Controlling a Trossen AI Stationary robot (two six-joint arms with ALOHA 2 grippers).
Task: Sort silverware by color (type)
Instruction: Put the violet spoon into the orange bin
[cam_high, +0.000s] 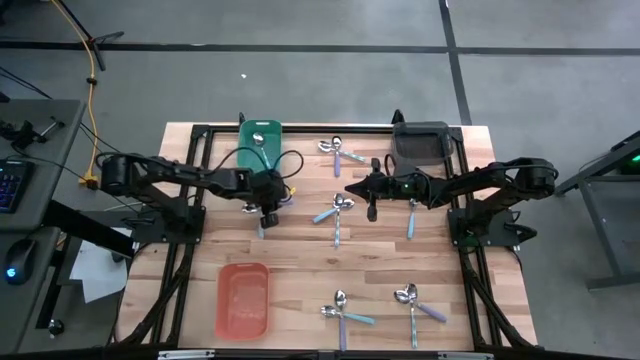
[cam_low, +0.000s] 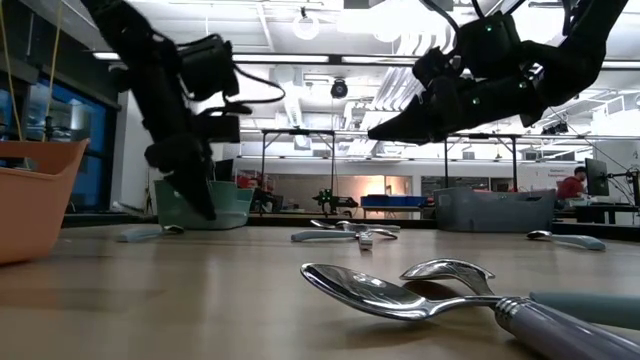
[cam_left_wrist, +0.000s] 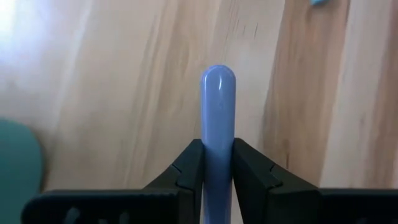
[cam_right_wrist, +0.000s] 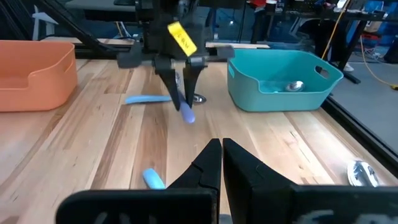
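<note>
My left gripper (cam_high: 268, 214) hangs over the table in front of the teal bin (cam_high: 260, 138) and is shut on a spoon with a purple-blue handle (cam_left_wrist: 217, 106). Its bowl shows just left of the gripper. A light blue spoon (cam_right_wrist: 149, 98) lies flat on the wood just beside it. My right gripper (cam_high: 372, 208) is shut and empty above the table's middle, pointing toward the left gripper (cam_right_wrist: 183, 93). Other spoons (cam_high: 410, 218) lie in small groups: near the far edge (cam_high: 340, 150), at the centre (cam_high: 336, 210), beside the right arm and near the front edge (cam_high: 340, 312) (cam_high: 412, 300). One spoon (cam_right_wrist: 295, 86) lies in the teal bin. My left gripper pinches the spoon's handle between its two fingers (cam_left_wrist: 189, 165), some way back from the rounded free end (cam_left_wrist: 217, 74). The fingers come from above and lie along the handle. The handle sticks out past the fingertips, slanting down, and its end (cam_right_wrist: 188, 116) looks clear of the table.
The orange bin (cam_high: 243, 298) stands near the front left, the grey bin (cam_high: 420, 140) at the far right and the teal bin at the far left. Spoons lie on the wood (cam_high: 310, 240) between the two grippers. A person (cam_low: 572, 186) shows far off in the room.
</note>
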